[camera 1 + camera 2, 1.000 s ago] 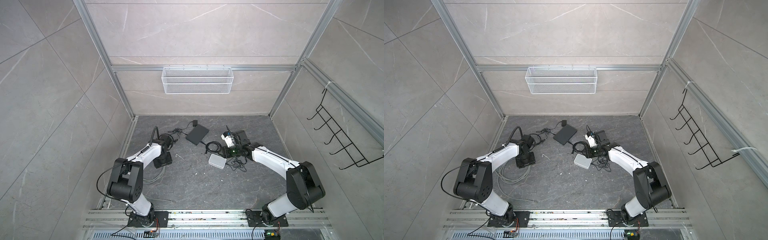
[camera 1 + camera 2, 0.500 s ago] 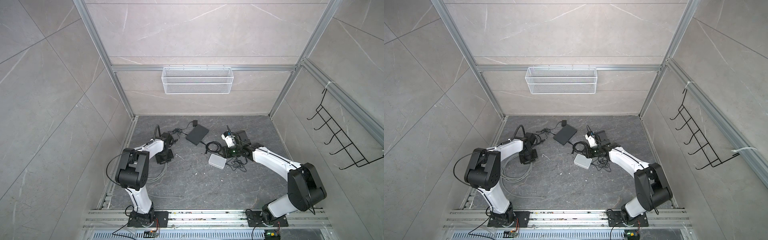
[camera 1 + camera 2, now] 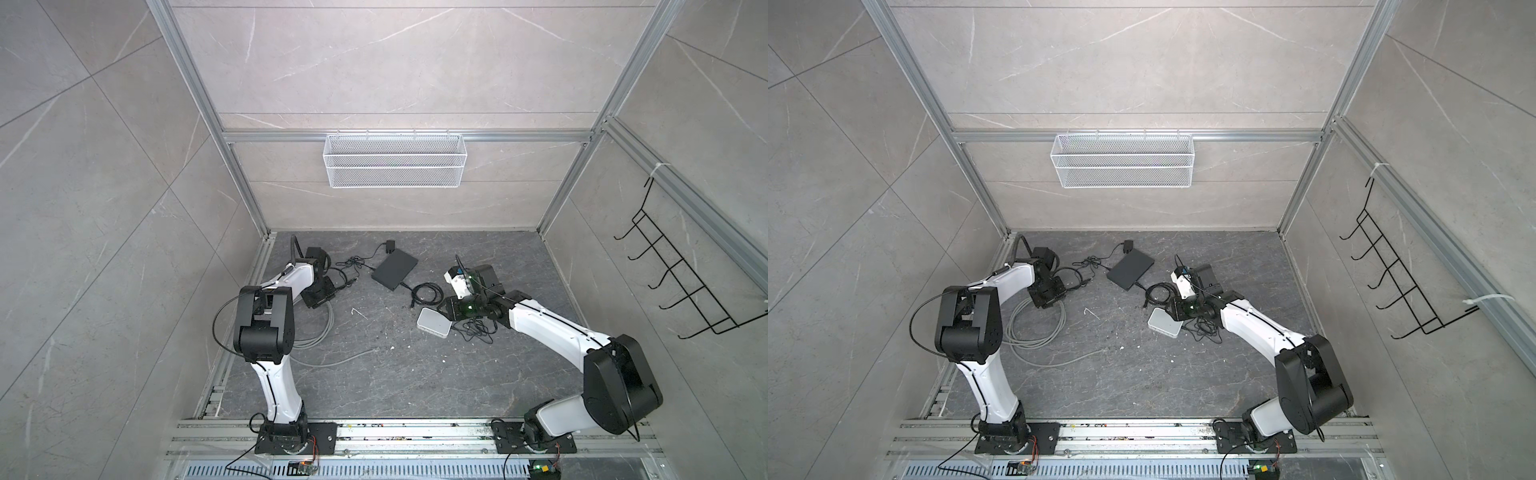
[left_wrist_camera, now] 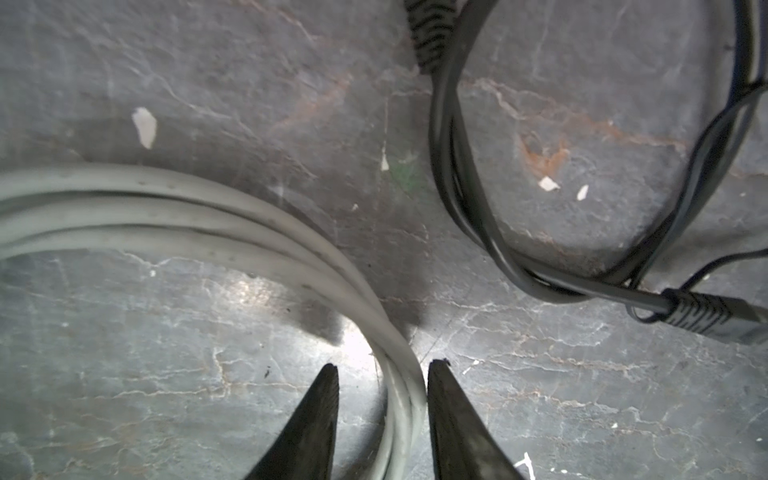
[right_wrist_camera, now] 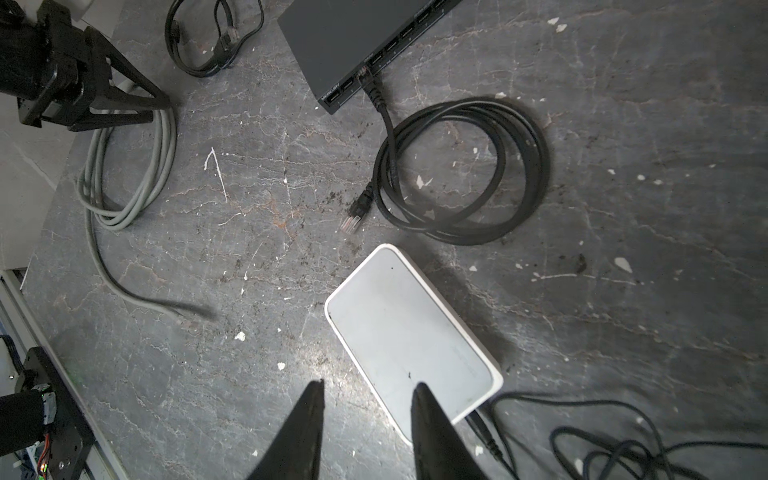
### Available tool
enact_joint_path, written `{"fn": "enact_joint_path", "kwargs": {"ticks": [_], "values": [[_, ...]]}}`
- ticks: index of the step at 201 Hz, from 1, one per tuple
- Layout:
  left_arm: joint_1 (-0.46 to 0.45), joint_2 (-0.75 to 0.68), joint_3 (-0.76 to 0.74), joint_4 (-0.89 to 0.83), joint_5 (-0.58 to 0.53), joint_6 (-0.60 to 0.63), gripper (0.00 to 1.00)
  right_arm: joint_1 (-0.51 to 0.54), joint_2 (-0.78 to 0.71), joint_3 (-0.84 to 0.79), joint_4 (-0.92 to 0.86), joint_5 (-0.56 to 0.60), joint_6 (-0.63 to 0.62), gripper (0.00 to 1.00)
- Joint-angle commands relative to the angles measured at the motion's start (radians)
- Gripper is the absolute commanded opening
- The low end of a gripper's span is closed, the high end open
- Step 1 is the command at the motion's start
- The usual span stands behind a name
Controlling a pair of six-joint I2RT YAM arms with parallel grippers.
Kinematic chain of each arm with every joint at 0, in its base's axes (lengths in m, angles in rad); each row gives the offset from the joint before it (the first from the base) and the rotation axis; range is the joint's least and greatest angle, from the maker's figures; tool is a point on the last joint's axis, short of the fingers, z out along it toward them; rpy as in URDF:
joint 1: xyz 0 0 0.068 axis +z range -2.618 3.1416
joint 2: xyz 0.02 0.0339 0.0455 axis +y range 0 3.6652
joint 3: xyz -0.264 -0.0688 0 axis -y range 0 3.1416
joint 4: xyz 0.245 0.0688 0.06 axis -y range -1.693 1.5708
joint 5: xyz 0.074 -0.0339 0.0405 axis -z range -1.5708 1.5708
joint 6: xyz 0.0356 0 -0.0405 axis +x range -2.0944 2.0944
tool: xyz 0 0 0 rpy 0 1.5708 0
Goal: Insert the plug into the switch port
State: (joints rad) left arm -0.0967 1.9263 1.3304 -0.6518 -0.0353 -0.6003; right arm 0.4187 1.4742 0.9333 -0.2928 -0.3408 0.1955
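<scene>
- While the loose plug (image 5: pixel 351 220) of the black cable (image 5: pixel 498 166) is lying flat on the table (image 5: pixel 623 249), neither claw is touching it.
- It's resting just beside its own coil, between the black switch (image 5: pixel 332 33) and the white switch (image 5: pixel 411 332), with its clear tip pointing toward the white one.
- That cable's other plug (image 5: pixel 368 79) is already sitting in the black switch's front row, and an open port (image 5: pixel 333 97) is showing at the end of the row.
- The right claw (image 5: pixel 369 383) is hovering over the edge of the white switch with its fingers apart and nothing between them. One fingertip is overlapping the white case in the wrist view, and I can't tell whether it's touching.
- The left claw (image 4: pixel 382 365) is working well apart from all that, on the left side of the table, pointing down at the grey cable (image 4: pixel 208 220).
- Its fingers are standing apart with the grey strands running between them, lying against one finger with a gap at the other, so it's straddling, not clamping.
- The grey cable is trailing out of its coil toward the table's front, and its end is too blurred to read.
- A flat black lead (image 4: pixel 449 166) is looping just beside the grey coil.
- A thin black wire (image 5: pixel 623 449) is tangling to the right of the white switch.
</scene>
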Motion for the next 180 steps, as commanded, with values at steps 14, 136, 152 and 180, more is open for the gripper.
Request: {"fn": "enact_joint_path", "kwargs": {"ticks": [14,136,152,180], "values": [[-0.015,-0.139,-0.004,-0.037,0.057,0.192,0.45,0.006,-0.008,0.010,-0.059,0.019,-0.003,0.38],[-0.472,-0.489,-0.441,0.035,0.179,0.394,0.47,-0.042,0.106,0.104,-0.101,0.002,0.031,0.38],[-0.495,-0.488,-0.459,0.034,0.179,0.406,0.47,-0.045,0.103,0.102,-0.110,0.004,0.028,0.38],[-0.509,-0.473,-0.479,0.056,0.182,0.418,0.47,-0.047,0.097,0.095,-0.115,0.009,0.027,0.38]]}}
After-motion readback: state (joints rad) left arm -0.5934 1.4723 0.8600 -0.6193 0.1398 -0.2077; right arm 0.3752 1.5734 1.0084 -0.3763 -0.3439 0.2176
